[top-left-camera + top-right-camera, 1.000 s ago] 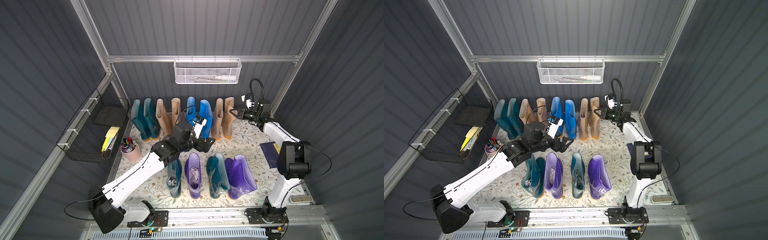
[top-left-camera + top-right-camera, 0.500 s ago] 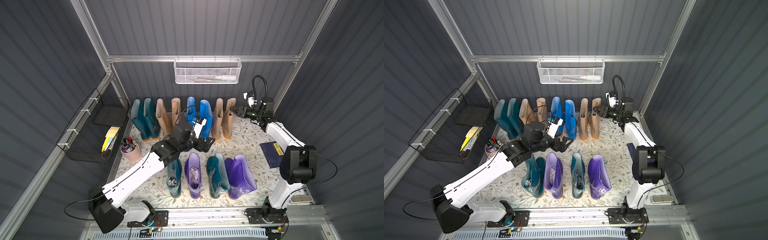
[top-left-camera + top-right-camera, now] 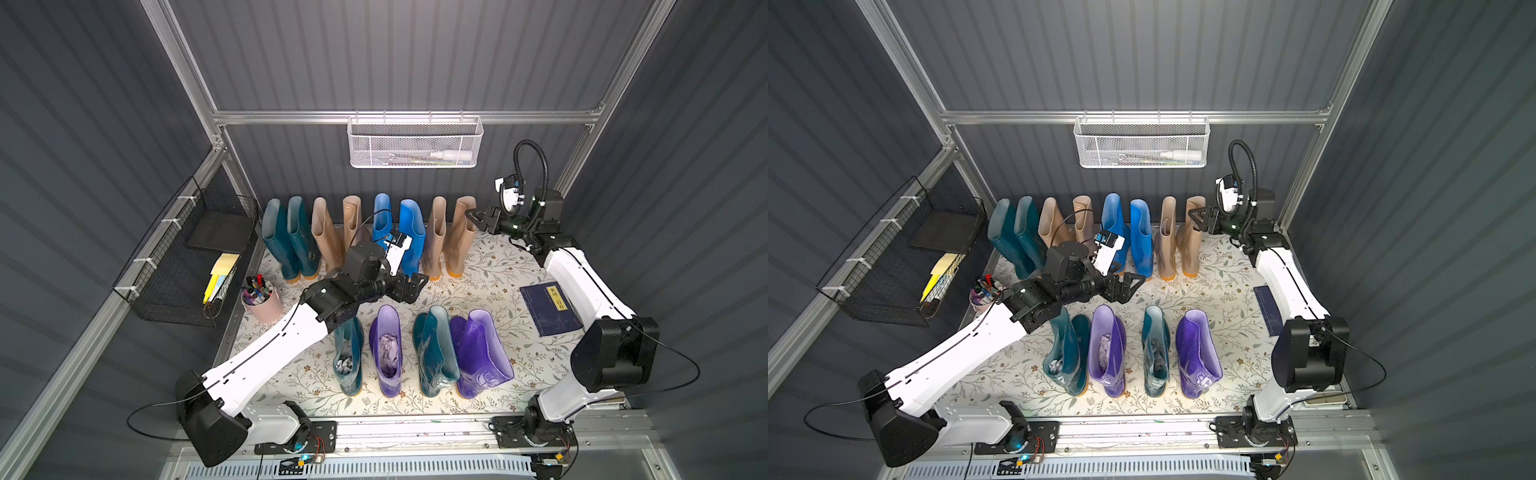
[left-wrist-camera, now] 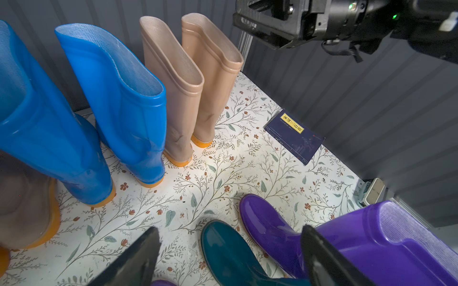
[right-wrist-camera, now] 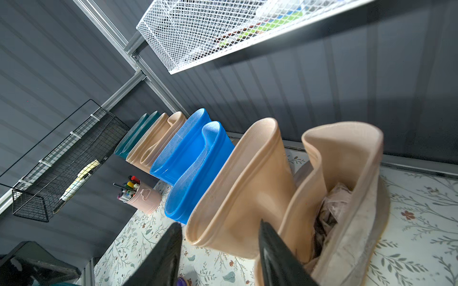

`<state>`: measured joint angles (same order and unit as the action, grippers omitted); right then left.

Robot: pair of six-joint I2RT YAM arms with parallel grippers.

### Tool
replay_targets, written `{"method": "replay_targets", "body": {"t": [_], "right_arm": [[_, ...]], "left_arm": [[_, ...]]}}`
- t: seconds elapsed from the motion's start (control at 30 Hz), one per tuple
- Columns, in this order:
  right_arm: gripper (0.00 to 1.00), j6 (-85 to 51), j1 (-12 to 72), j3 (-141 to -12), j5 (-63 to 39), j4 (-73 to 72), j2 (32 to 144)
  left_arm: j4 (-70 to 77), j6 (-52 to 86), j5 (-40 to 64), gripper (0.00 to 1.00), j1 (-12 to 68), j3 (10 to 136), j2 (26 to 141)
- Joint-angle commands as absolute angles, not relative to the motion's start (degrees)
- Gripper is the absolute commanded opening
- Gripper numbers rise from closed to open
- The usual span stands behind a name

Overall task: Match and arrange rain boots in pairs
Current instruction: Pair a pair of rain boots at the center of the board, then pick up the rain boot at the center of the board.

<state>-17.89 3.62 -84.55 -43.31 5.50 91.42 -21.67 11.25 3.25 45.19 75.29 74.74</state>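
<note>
The floral-patterned worktop [image 3: 490,270] carries the tall glossy rubber rain boots [image 3: 411,237] in two rows. The 12 o'clock row is matched: a dark teal pair [image 3: 286,237], a beige pair [image 3: 332,232], a bright blue pair [image 3: 1138,237] and a second beige pair [image 3: 1177,241]. The 6 o'clock row [image 3: 432,353] alternates teal, purple, teal, purple and is not yet paired. The step in hand looks like the right arm letting go of the far-right beige boot [image 3: 459,241], which stands upright beside its mate at about 1 o'clock on the worktop. The right gripper [image 3: 473,218] has its jaws parted and clamps nothing. The boot's cuff sits just at 9 o'clock of them; whether it touches them cannot be told. To do this well, the arm should draw straight back toward 3 o'clock with the jaws clear of the soft rim, so the boot is neither dragged nor tipped. The left gripper [image 3: 417,286] hovers mid-worktop, jaws wide open and empty. The toes of a teal boot [image 4: 223,247] and a purple boot [image 4: 272,227] lie below it, apart from it.
</note>
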Motion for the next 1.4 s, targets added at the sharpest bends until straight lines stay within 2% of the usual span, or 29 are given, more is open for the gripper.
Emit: {"method": "replay_targets", "body": {"t": [0.0, 0.07, 0.27, 0.47, 0.73, 1.07, 1.23, 1.37], "right_arm": [[0.53, -15.47, 5.74, -84.69, -39.15, 11.8, 85.52], [0.57, -15.25, 9.2, -80.08, -33.67, 12.44, 80.0], [0.59, -17.32, 16.52, -69.01, -25.99, 15.48, 64.21], [0.6, -17.39, 22.8, -69.67, -19.9, 28.7, 54.61], [0.61, -16.43, 27.03, -71.8, -11.81, 45.06, 49.91], [0.61, -16.69, 31.21, -73.26, -11.08, 49.9, 49.49], [0.59, -18.77, 39.55, -75.9, -7.97, 47.97, 52.55], [0.6, -21.43, 48.38, -77.27, -1.56, 44.83, 55.44]], "left_arm": [[-25.74, 6.78, 0.34, 0.9, 45.17, 79.44, 71.83], [-26.61, 5.07, -1.28, 0.9, 45.18, 79.33, 70.32], [-28.18, 4.33, -3.88, 0.91, 45.11, 76.41, 64.16], [-39.46, 7.78, -5.13, 0.92, 45.18, 83.83, 62.34], [-48.01, 11.15, -6.48, 0.9, 45.16, 83.38, 60.54], [-51.0, 13.61, -4.61, 0.87, 45.18, 79.12, 57.4], [-52.26, 14.49, -3.35, 0.84, 45.18, 78.13, 58.2], [-53.57, 16.19, -9.33, 0.81, 45.15, 78.5, 57.78]]}}
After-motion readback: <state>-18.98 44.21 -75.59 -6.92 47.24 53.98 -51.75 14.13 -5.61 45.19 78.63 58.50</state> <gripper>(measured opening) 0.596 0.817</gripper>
